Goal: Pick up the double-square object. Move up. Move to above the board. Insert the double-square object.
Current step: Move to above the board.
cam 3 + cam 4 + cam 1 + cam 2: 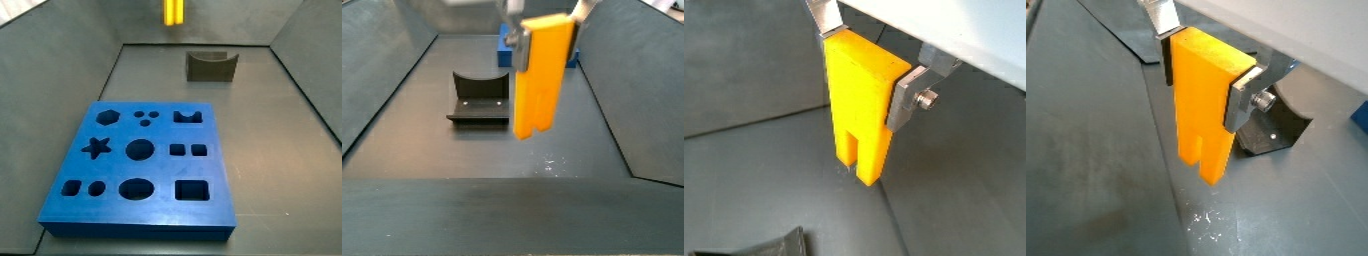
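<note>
My gripper (867,62) is shut on the upper end of the double-square object (861,105), a tall yellow-orange block whose slotted lower end with two prongs hangs free above the grey floor. It shows the same way in both wrist views (1205,100). In a side view the block (540,75) hangs well above the floor, with the gripper (543,12) at the frame's top. In a side view only the block's lower tip (174,12) shows at the top edge, far from the board (140,170), a flat blue slab with shaped holes including a pair of small squares (187,150).
The dark olive-grey notched holder (210,66) stands on the floor beyond the board, below the block; it also shows in a side view (478,100) and a wrist view (1273,125). Sloped grey walls enclose the floor on all sides.
</note>
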